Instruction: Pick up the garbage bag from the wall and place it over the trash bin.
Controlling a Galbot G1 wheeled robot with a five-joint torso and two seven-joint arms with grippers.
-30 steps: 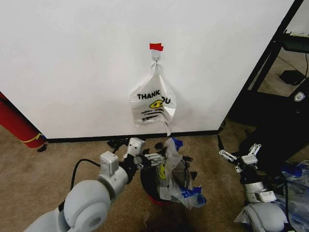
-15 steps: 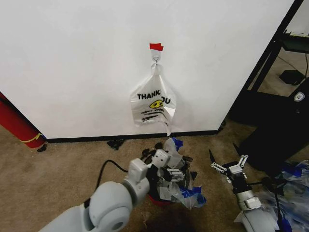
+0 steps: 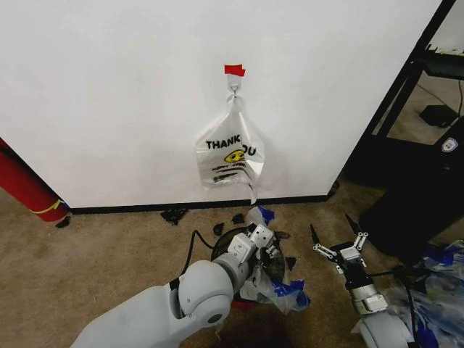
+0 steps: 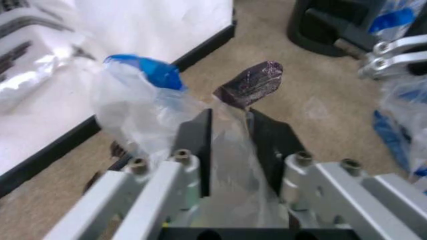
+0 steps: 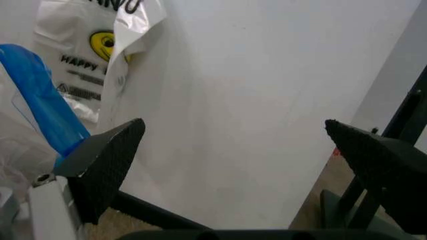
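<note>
Left end effector (image 4: 230, 130) pinching garbage bag (image 4: 143, 100), seemingly over trash bin (image 3: 226, 246); right end effector (image 3: 335, 243) wide open.

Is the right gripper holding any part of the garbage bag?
No, the right gripper hangs open beside the trash bin, with nothing between its fingers.

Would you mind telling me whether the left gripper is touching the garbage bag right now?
Touching. In the left wrist view, the left gripper has its two dark fingers closed on a fold of the garbage bag, with plastic pinched between them.
</note>
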